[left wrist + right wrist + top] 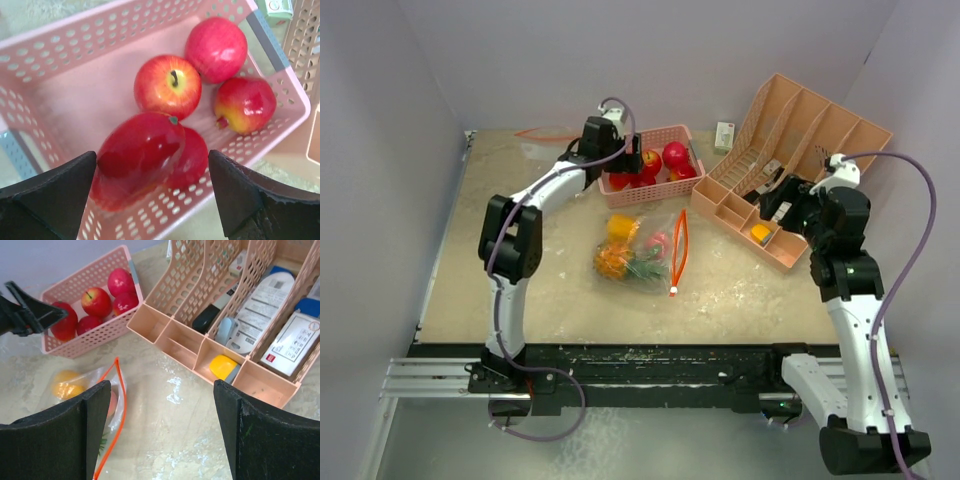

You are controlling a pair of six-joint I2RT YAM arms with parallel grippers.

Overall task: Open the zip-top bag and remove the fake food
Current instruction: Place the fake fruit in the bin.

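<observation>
The zip-top bag (642, 252) lies flat mid-table, its orange zip mouth (678, 250) gaping to the right. Inside it show a yellow bell pepper (620, 228), an orange pineapple (612, 262) and a pinkish fruit (658, 243). A pink basket (660, 131) behind it holds several red fruits. My left gripper (628, 153) hovers over the basket's left end with jaws open. A blurred red fruit (140, 155) lies in the basket (75, 35) between the fingers, touching neither. My right gripper (160, 387) is open and empty above the peach desk organiser, right of the bag (116, 382).
A peach desk organiser (800, 160) with bottles, cartons and a yellow item stands at the back right, close under my right arm. A small green-and-white box (724, 135) sits between basket and organiser. An orange strip (545, 132) lies by the back wall.
</observation>
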